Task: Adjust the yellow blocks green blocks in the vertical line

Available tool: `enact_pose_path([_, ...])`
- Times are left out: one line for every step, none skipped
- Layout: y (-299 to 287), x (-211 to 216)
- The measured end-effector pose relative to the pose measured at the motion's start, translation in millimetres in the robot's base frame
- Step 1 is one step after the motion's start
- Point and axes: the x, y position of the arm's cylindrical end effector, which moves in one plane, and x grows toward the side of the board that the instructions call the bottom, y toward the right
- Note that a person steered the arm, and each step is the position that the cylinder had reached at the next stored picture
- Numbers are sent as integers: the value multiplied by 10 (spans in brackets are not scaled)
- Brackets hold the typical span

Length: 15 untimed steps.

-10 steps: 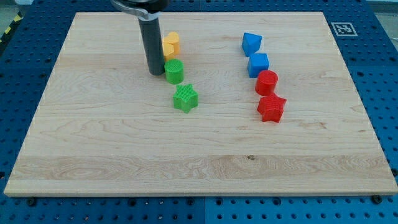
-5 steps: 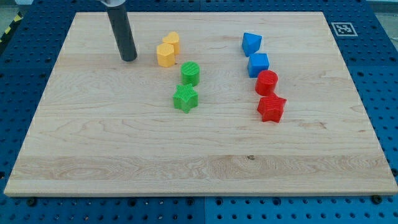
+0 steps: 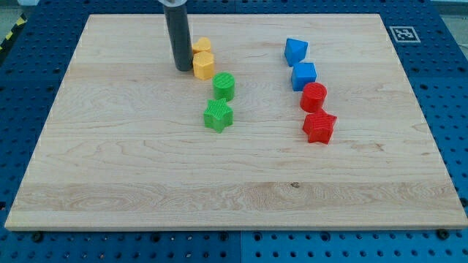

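Note:
Two yellow blocks sit close together in the upper middle of the board: a front yellow block (image 3: 204, 65) and a rear yellow block (image 3: 202, 46) partly behind it. Below them are a green cylinder (image 3: 224, 87) and a green star (image 3: 218, 115), running down in a slightly slanted line. My tip (image 3: 182, 69) rests on the board just left of the front yellow block, touching or nearly touching it.
On the view's right a second column runs down: a blue block (image 3: 295, 51), a blue cube (image 3: 303, 75), a red cylinder (image 3: 314, 96) and a red star (image 3: 319, 126). The wooden board (image 3: 110, 168) lies on a blue pegboard table.
My tip moved left, away from the green cylinder, then came back right against the front yellow block. The green cylinder and then the front yellow block have shifted right.

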Motion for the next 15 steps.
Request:
enact_pose_path([106, 0])
enact_pose_path([17, -15])
enact_pose_path([-374, -104])
enact_pose_path([-567, -208])
enact_pose_path([-471, -214])
enact_pose_path([-241, -214])
enact_pose_path([30, -214])
enact_pose_path([227, -214])
enact_pose_path([241, -214])
enact_pose_path([45, -214])
enact_pose_path([15, -214])
enact_pose_path([16, -150])
enact_pose_path([21, -66])
enact_pose_path([81, -49])
enact_pose_path([181, -47])
